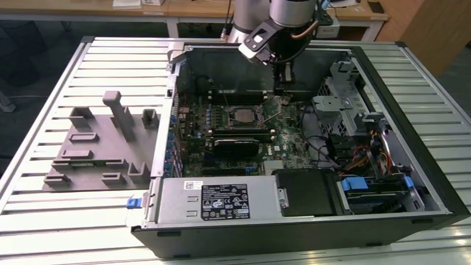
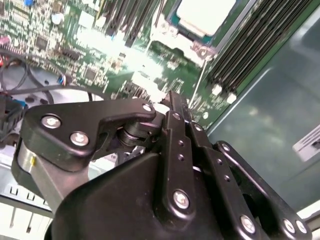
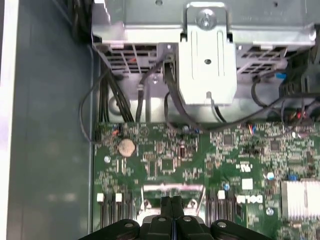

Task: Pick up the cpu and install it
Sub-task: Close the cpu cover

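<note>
Your slatted metal table (image 1: pixel 44 221) carries an open computer case (image 1: pixel 294 245) lying on its side, with a grey holder block (image 1: pixel 96 149) just beside it on the exterior view's left; wooden desks (image 1: pixel 191 8) stand along the back of the room; inside the case you see the green motherboard (image 1: pixel 287 146), a labelled power supply (image 1: pixel 220 201) at the near edge and a tangle of cables (image 1: pixel 360 152) by the drive bays; the cpu (image 1: pixel 241 116) lies in the socket on the board, apart from the claw, and in the second wrist view its pale silver top is cut off by the picture's edge; whether the socket's frame is closed over it you cannot tell; the arm (image 1: pixel 294 16) stands at the far side of the case and points down into it, with the gripper (image 1: pixel 283 88) low over the board, near the socket on the exterior view's right; in the first wrist view its fingers (image 3: pixel 166 207) lie pressed together with nothing visible between them; whether the tips touch the board you cannot tell
</note>
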Controlling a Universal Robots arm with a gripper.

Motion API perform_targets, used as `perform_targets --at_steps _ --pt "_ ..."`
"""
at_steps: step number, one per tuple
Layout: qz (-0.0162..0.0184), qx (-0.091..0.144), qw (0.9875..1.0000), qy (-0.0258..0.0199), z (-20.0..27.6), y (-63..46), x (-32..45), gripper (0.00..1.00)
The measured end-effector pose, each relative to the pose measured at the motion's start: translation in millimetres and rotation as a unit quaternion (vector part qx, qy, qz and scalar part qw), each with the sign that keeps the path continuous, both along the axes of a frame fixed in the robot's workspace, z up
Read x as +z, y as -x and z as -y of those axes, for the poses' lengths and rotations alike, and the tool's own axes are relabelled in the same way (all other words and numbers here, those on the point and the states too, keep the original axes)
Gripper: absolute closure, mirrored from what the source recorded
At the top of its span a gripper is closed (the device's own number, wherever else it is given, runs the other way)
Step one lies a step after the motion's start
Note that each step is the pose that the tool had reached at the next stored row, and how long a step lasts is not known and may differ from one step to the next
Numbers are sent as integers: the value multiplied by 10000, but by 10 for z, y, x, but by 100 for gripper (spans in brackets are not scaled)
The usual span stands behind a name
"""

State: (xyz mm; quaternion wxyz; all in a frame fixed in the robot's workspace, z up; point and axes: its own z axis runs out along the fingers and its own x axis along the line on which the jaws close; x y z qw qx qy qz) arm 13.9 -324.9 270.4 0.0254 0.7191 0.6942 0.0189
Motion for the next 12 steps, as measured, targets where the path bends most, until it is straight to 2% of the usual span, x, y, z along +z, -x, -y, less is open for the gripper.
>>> perform_targets --at_steps 4,12 --pt "1 0 10000 -1 0 -95 -1 89" --pt "-8 0 10000 0 0 -165 -43 89"
